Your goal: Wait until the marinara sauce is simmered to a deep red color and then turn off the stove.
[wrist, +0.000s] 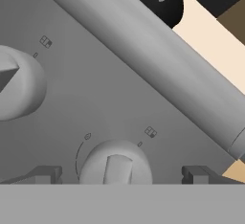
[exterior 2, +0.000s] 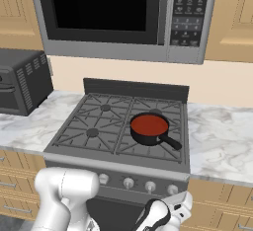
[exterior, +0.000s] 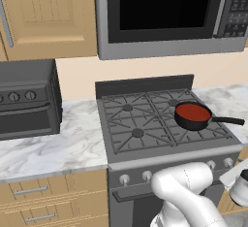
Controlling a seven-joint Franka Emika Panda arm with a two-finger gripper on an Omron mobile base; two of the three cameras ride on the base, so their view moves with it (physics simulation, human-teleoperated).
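The marinara sauce (exterior: 192,111) (exterior 2: 149,125) is a smooth red disc in a small black long-handled pan (exterior: 190,122) on the front right burner of the stove (exterior: 140,124) (exterior 2: 99,121). A row of silver knobs (exterior 2: 128,182) runs along the stove's front. My gripper (wrist: 119,175) is open and close up to that front panel. One round knob (wrist: 115,163) lies between its two dark fingertips (wrist: 45,174), with a gap on each side. A second knob (wrist: 14,84) sits to the left in the hand view. My hand (exterior 2: 165,214) hangs low, just below the rightmost knobs.
A black toaster oven (exterior: 26,100) stands on the marble counter (exterior: 53,148) left of the stove. A microwave (exterior 2: 123,18) hangs above it. Wooden drawers (exterior: 48,202) flank the stove below, and the stove's front ledge (wrist: 143,50) runs diagonally above the knobs.
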